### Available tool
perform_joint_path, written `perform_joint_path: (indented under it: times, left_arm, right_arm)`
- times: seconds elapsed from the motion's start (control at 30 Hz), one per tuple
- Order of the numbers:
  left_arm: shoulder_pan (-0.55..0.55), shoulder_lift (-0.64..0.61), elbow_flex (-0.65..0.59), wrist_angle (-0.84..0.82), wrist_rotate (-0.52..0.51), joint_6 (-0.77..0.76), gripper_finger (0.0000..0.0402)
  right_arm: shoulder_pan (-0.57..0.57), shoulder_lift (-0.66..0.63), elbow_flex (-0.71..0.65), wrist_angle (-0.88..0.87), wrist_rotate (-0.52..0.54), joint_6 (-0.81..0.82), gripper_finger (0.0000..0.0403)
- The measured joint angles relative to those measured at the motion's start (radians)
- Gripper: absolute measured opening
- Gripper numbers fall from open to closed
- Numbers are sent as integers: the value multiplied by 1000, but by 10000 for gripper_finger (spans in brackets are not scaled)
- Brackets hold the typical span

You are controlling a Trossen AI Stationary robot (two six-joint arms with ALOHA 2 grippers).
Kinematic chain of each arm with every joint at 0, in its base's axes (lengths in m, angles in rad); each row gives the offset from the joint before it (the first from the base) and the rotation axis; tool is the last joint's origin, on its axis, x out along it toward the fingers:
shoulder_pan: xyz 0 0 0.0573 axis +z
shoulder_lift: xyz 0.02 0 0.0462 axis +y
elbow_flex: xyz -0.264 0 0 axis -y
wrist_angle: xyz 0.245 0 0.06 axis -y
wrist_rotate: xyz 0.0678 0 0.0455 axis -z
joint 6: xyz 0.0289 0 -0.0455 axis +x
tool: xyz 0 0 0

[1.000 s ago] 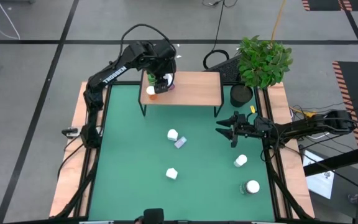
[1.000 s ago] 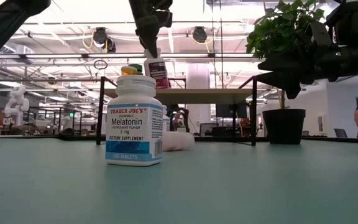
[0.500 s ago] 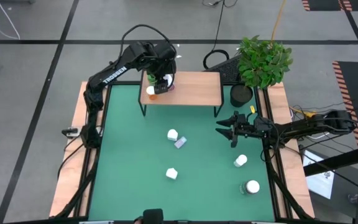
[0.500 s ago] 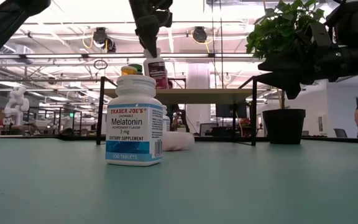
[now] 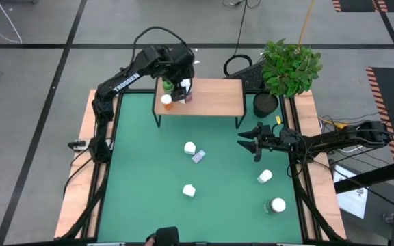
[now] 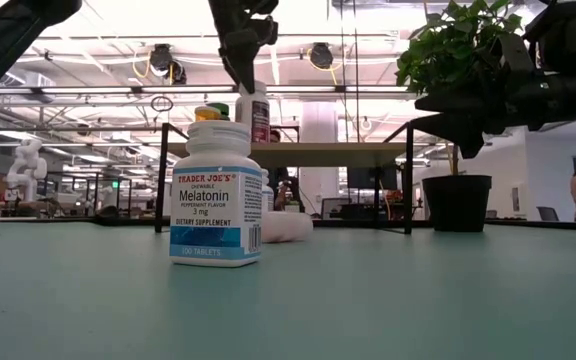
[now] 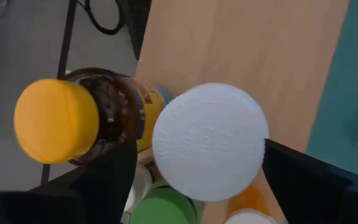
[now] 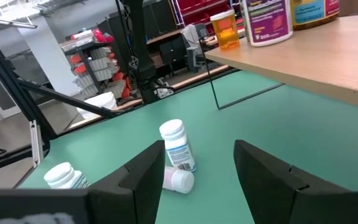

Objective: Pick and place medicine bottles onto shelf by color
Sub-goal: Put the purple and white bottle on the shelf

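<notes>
Release is what you are seeing at the far left of the shelf (image 5: 217,98): the left gripper (image 5: 180,87) is spreading its fingers away from the white-capped bottle (image 7: 209,141), which a second ago was tilted in its grip and is now standing upright on the wood among the other bottles there. In the left wrist view the fingers are standing clear on both sides of the cap, not touching it. The amber bottle (image 7: 79,121) is crowding close on one side, with green and orange bottles just beside the new one, so you are lifting out of a tight cluster near the shelf's left edge; go straight up.

Moving right, the shelf top is lying bare from its middle to its right end. On the mat (image 5: 135,178), a white bottle (image 5: 189,147) is standing with a lilac one (image 5: 198,157) lying just beside it near the middle, another white one (image 5: 189,190) nearer you, and two more (image 5: 265,176) near the right edge.

The right gripper (image 5: 246,142) is hovering over the mat's right side, fingers partly open and empty, with the plant pot (image 5: 266,104) just beyond it.
</notes>
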State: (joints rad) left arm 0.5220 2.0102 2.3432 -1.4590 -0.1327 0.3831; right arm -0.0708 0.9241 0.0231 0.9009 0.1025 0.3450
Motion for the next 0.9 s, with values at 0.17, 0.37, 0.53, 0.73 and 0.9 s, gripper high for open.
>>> perform_joint_path:
  times: [0.17,0.37,0.53,0.73,0.9]
  left_arm:
    - [0,0,0,-2,-11,-2,316]
    - [-1,0,0,-2,-32,8,307]
    - [0,0,0,-2,-60,8,311]
    - [0,0,0,-3,-70,16,308]
    - [-6,-2,0,-14,-103,17,306]
  right_arm:
    - [0,0,0,0,0,10,187]
    - [0,0,0,-1,0,10,187]
    - [0,0,0,-1,0,8,187]
    - [0,0,0,-8,0,7,187]
    - [0,0,0,-9,0,9,187]
